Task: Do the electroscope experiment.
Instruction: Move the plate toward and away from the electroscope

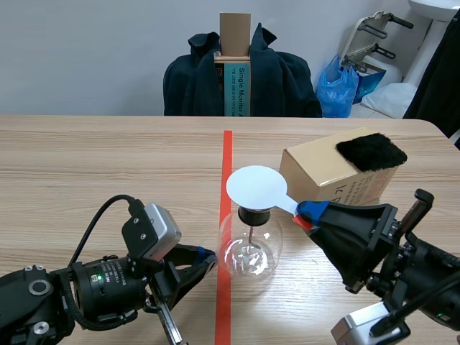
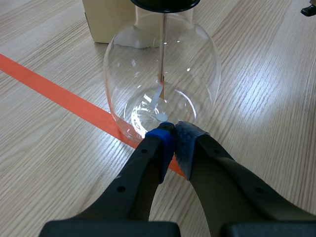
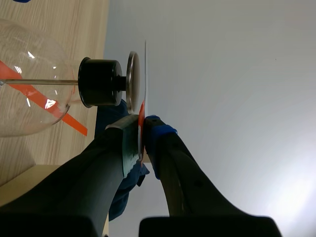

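A pale wooden table [image 1: 86, 158] was set before a grey wall, with a red tape line [image 1: 227, 151] laid down its middle. The electroscope [image 1: 249, 248], a clear glass flask closed by a black stopper [image 1: 253, 214], was stood just right of that line.

In the left wrist view the inside could be seen: a thin rod [image 2: 162, 49] was hung down the middle of the flask, with a pale strip [image 2: 157, 96] angled off from its lower end. Only in the right wrist view was a metal plate [image 3: 132, 79] shown on the stopper, with the white disc [image 3: 145, 69] seen edge-on just beside it; whether the two touched could not be told. In the scene view that plate was hidden under the disc.

A cardboard box [image 1: 323, 176] topped with a black fur pad [image 1: 370, 152] was placed behind the flask, on the robot's right. A chair draped with a dark jacket [image 1: 287, 79] and a blue bag [image 1: 336, 86] were seen beyond the table.

The right gripper [image 1: 305, 212] was clamped on the disc's tab, so that the disc was held flat over the stopper. The left gripper [image 2: 173, 136] was kept with its fingers pressed together, its tips low against the flask's near side; contact with the glass could not be judged.
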